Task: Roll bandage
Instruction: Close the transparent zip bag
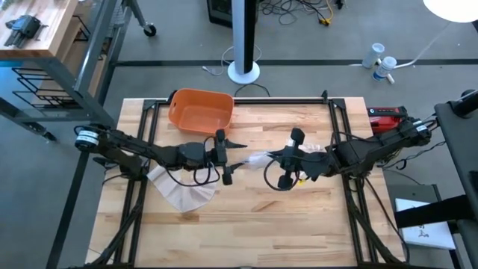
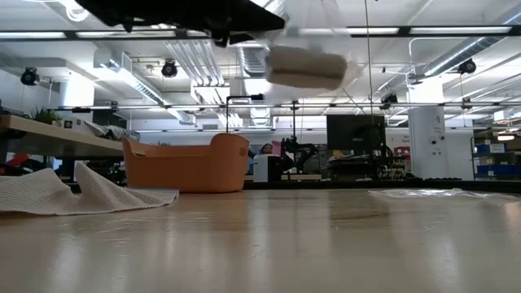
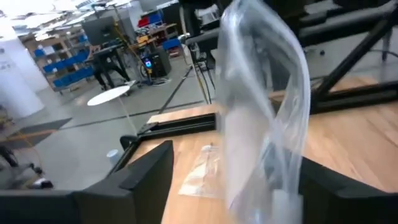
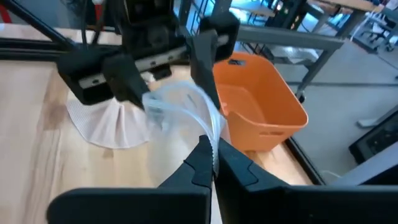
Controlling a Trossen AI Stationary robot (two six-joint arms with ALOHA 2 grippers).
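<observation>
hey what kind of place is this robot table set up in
Most likely a robotics lab or workshop in an industrial space: exposed ceiling ducts, shelving with blue storage bins, and a monitor on a workstation behind the wooden table.

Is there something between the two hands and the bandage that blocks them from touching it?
Yes. The bandage is inside a clear plastic bag, held in the air between the hands. The right hand is shut on the bag's edge. The left hand grips the other side, so both touch only plastic.
</observation>
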